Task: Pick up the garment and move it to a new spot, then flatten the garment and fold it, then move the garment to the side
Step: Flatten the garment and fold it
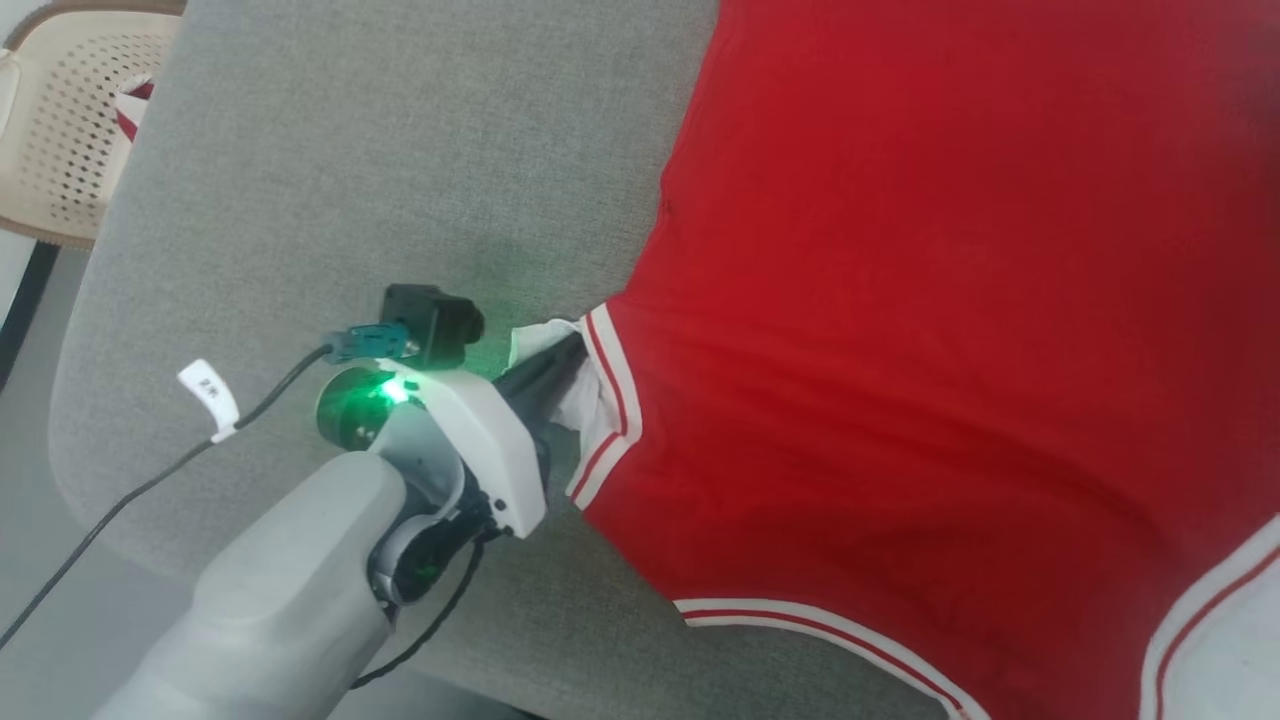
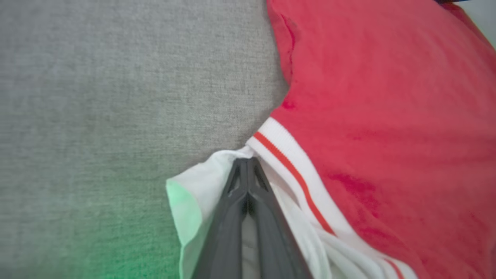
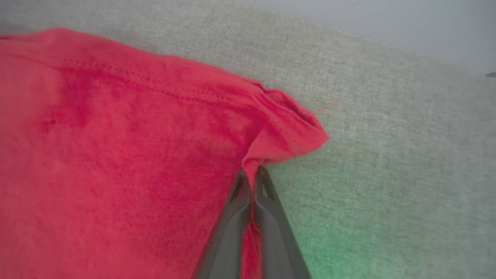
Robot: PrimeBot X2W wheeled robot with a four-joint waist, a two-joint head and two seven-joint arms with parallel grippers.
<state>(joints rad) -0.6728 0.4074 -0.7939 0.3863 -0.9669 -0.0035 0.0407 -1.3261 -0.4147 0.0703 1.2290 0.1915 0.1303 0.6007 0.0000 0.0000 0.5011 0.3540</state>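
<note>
- Left wrist view: my left gripper (image 2: 247, 166) has its two dark fingers pressed together at the tips. They pinch white sleeve cloth of the garment (image 2: 387, 116), just beside the red-and-white striped trim (image 2: 294, 170).
- Right wrist view: my right gripper (image 3: 252, 175) is clamped too, nipping a raised fold of red cloth near a bunched corner. A strip of red shows between the fingers.
- Head view: the left arm's pale forearm (image 1: 280, 590) sits at lower left, with a green light (image 1: 385, 392) lit on the wrist and a black camera (image 1: 432, 322) above it. The fingers reach into the sleeve opening.
- I see the garment lying spread, red side up, over the right part of a grey fabric surface (image 1: 350, 150). A striped band runs along its lower edge, and a white panel with a red stripe shows at the lower right corner.
- A green glow falls on the surface near both grippers.
- A black cable (image 1: 150, 485) with a white tag trails from the left wrist toward the lower left.
- A beige perforated basket (image 1: 70, 130) sits at top left, off the surface and well apart from the garment, with a bit of red-and-white cloth inside.
</note>
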